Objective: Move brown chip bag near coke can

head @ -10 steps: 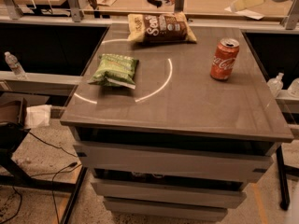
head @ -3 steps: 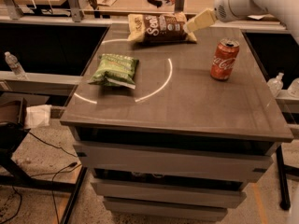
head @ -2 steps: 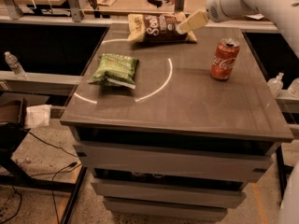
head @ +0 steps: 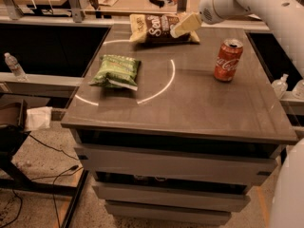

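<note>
Brown chip bag (head: 153, 28): lies flat at the far edge of the bench (head: 190, 113), about midway along that edge, white script lettering facing up; sits well apart from the coke can (head: 228, 60).

Coke can: stands upright near the right side of the bench, nearer the camera than the bag and off to its right; touches nothing else.

End effector (head: 176, 31): hangs over the right end of the brown chip bag, pale tan, angled down and to the left from the white arm (head: 247, 1); overlaps the bag's right end from this view; cannot tell whether touching the bag or just above it; cannot tell how far open, nor whether gripping anything.

Arm: extends in from the upper right corner, passing above and behind the coke can.

Green chip bag (head: 115, 71): lies flat on the left part of the bench, nearer than the brown one, apart from both the can and the brown bag; rests just left of a thin white arc (head: 164, 85) marked on the bench top.

Beside the bench on the left: a clear water bottle (head: 15, 66), upright on a lower ledge; on the right, beyond the bench edge, more small bottles (head: 281, 84).

Under the bench top: stacked drawer fronts (head: 175, 165); on the floor at lower left, dark cables (head: 52, 175).
</note>
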Tool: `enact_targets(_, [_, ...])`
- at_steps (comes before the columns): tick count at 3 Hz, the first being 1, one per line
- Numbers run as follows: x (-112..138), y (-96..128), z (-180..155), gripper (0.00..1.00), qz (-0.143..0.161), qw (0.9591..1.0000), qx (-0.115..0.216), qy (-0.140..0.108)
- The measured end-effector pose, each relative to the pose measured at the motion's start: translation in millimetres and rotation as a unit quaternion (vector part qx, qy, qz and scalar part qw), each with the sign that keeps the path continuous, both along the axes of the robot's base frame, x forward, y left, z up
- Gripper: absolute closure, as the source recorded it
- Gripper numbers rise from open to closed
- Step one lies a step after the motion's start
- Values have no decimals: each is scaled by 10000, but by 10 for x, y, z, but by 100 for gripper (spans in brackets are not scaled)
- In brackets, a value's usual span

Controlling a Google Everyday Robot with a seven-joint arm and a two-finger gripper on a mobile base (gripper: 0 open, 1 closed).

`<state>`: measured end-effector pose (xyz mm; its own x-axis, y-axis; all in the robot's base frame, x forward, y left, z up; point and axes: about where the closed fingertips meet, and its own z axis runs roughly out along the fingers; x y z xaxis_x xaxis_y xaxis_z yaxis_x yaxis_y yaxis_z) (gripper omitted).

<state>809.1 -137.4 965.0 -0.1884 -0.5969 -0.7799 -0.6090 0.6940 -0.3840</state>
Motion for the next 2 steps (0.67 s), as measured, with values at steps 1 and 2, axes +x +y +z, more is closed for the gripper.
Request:
enact_targets(1, [0, 7, -4, 0, 11, 10000, -6, 5])
enact_targets(2, [99, -27, -99, 0, -123, 9999, 37, 55])
